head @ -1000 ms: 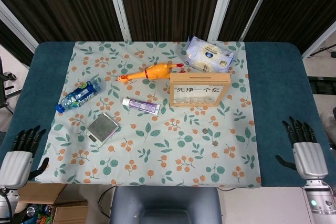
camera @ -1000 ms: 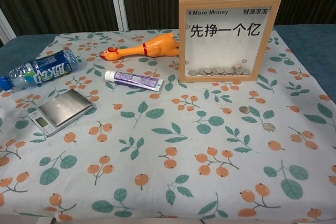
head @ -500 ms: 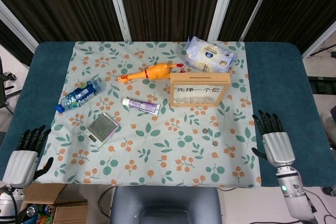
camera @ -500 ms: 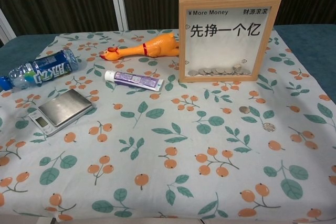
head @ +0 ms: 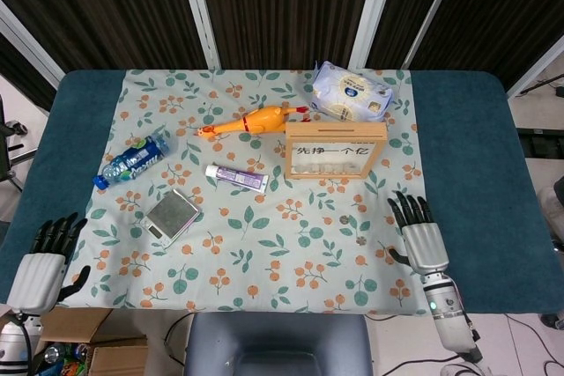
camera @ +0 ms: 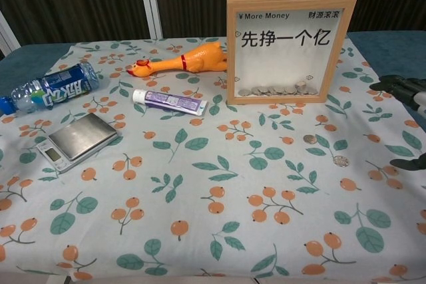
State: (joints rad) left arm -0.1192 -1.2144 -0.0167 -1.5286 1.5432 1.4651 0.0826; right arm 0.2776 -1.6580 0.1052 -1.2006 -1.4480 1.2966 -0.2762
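1. Right hand flat above the cloth's right edge, fingers spread wide and pointing to 12 o'clock, holding nothing; in the chest view only dark fingertips poking in at the right border
2. Nearest to it, two loose coins: one coin at about 10 o'clock of the hand, the second coin near the hand at 9 o'clock; both lying flat on the cloth, close to each other, apart from the fingers
3. Wooden money frame upright at 11 o'clock of the right hand, well apart from it, with a heap of coins behind the glass at its bottom
4. Left hand at the near left corner, half off the table edge, fingers spread and pointing to 12 o'clock, holding nothing; seen in the head view only
5. Small scale at 2 o'clock of the left hand, well apart
6. Water bottle lying on its side at 11 o'clock of the scale
7. Toothpaste tube lying between the scale and the frame
8. Rubber chicken lying at 12 o'clock of the tube
9. Pack of wipes at 12 o'clock of the frame, just beside it
10. Floral tablecloth spread over the blue table
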